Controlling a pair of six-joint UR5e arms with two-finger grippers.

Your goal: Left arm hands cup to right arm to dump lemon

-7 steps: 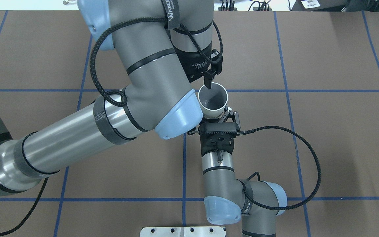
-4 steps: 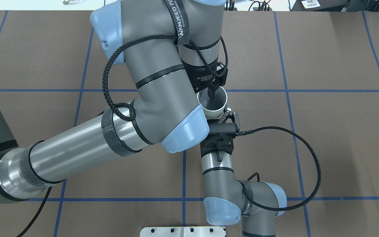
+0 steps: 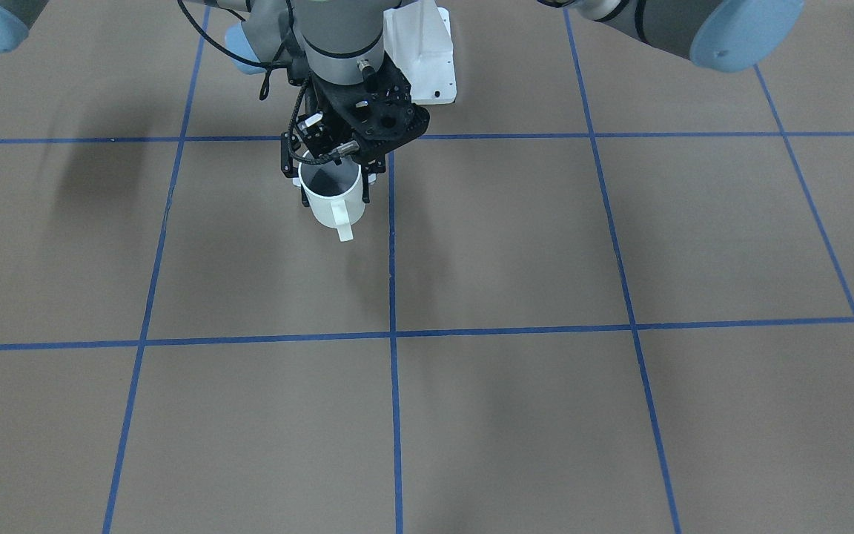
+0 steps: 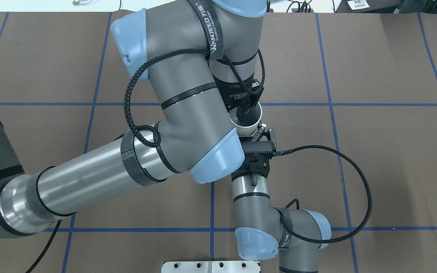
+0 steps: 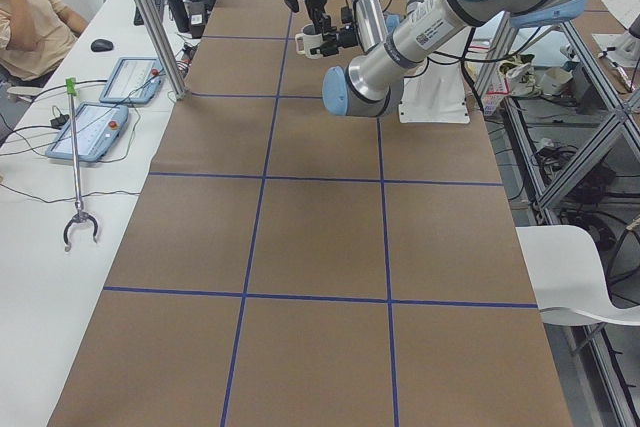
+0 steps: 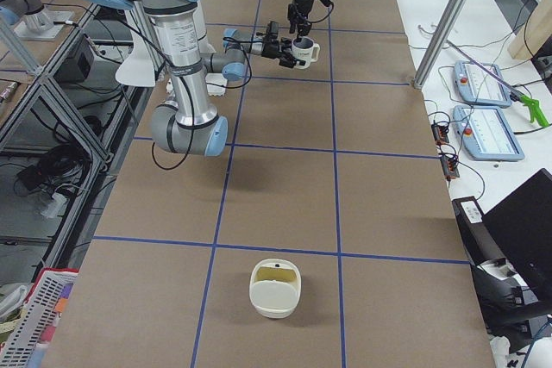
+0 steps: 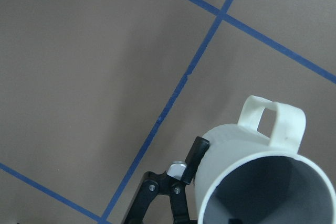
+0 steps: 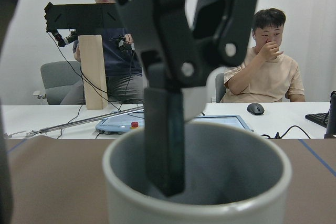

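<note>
Your cup sits out in front of the white base plate, a shade to the robot's right of it and, by my read, lifted off the table. The right arm reaches out level from the plate. Its right gripper has a finger on either flank of the cup, and one pad lies flat on the wall. I call it clamped on the body, low enough to leave the mouth free. The handle points away from the plate, out of the fingers' road.

Down from above comes the left arm. The left gripper hangs one finger inside the mouth, but you can't tell from here whether it pinches the wall or stands loose. No lemon shows, and the cup's floor is hidden. You're mid-handover, I'd say. Far from the plate, toward the table's right end, waits an off-white tub, likely the dump spot.
</note>
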